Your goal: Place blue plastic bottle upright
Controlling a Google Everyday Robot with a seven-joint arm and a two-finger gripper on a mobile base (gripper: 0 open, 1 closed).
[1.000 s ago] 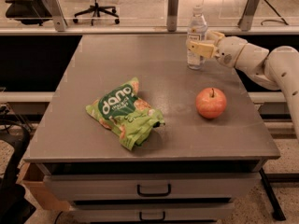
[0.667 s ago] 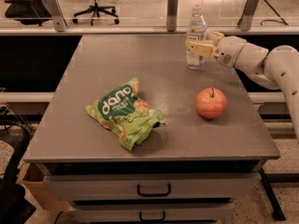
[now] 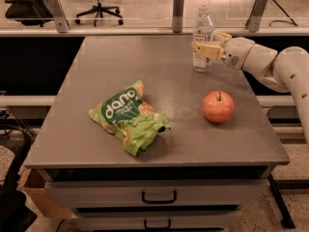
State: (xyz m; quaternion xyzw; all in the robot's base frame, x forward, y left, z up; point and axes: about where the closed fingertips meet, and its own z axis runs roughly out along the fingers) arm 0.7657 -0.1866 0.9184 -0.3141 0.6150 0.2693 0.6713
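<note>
The blue plastic bottle [image 3: 202, 30] is small and clear with a white cap and a pale label. It stands upright on the grey table [image 3: 159, 62] near the far right edge. My gripper [image 3: 206, 50] reaches in from the right at the bottle's mid height. Its tan fingers [image 3: 208, 51] are closed around the bottle's body, and one crosses in front of the label. The bottle's base rests on the table top.
A red apple [image 3: 217, 106] sits on the table in front of the bottle. A green chip bag [image 3: 128, 117] lies left of centre. My white arm [image 3: 270, 64] spans the table's right edge. A glass rail with posts [image 3: 178, 4] runs behind the table; drawers [image 3: 159, 196] sit below.
</note>
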